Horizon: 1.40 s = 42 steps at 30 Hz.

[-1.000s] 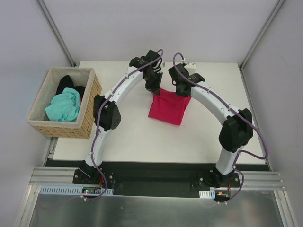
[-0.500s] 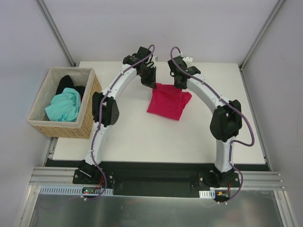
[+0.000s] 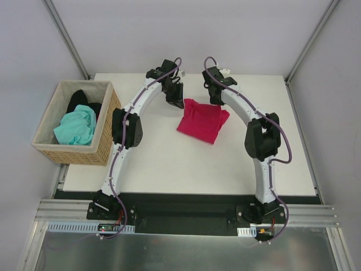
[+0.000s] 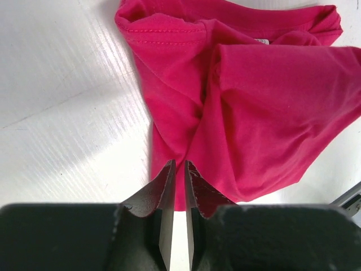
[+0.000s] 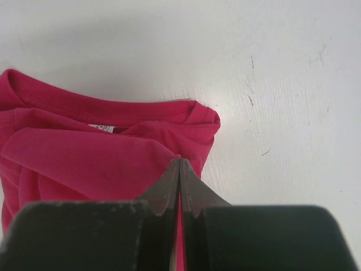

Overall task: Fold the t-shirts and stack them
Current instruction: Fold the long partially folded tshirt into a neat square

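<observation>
The white bench (image 3: pixel 169 164) carries a red t-shirt (image 3: pixel 202 121), which lies rumpled and loosely folded toward the far middle. A wicker basket (image 3: pixel 104 138) stands at the bench's left edge. Faint scuffs mark the surface.

A white tabletop (image 3: pixel 169 164) fills the middle of the overhead view, matt and finely ribbed up close; fine dark scratches (image 5: pixel 251 99) mark it toward its right side. At its left edge stands a tan woven wicker basket (image 3: pixel 108 131) - rectangular, with a pale cloth liner (image 3: pixel 46 121) folded over its rim. Along the table's near edge runs a black strip (image 3: pixel 186 204); below that lies an aluminium rail (image 3: pixel 67 212), then a sheet of brushed metal (image 3: pixel 180 251). Pale grey walls enclose the space - two slanted grey struts, one at the far left (image 3: pixel 67 39), one at the far right (image 3: pixel 313 39).
</observation>
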Motion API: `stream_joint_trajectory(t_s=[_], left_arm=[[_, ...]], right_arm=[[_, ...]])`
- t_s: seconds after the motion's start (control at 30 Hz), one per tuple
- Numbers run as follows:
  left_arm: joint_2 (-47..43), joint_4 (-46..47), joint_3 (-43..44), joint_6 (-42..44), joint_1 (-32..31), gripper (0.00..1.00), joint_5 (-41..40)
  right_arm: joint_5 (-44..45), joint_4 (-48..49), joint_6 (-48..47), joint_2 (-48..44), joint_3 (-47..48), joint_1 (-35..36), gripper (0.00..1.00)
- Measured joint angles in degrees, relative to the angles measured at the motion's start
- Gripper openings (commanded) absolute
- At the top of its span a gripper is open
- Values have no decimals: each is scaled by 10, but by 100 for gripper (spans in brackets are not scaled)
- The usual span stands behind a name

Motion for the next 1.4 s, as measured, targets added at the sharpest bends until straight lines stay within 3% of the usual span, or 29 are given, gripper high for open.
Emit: stream_joint_trajectory(t_s=[0.27, 0.5, 0.77, 1.13, 1.4], left_arm=[[0, 12, -46, 0, 0, 2, 3], [-5, 11, -92, -2, 0, 0, 2], [-28, 12, -104, -3, 0, 0, 3], [-35, 20, -106, -11, -2, 2, 21], [-35, 26, -106, -19, -6, 16, 31]], right_arm=[[-17, -6, -17, 69, 45, -10, 3], [-10, -35, -23, 90, 61, -22, 36], [23, -35, -36, 57, 47, -25, 36], [10, -29, -16, -84, -58, -23, 31], [-19, -36, -6, -95, -101, -19, 33]])
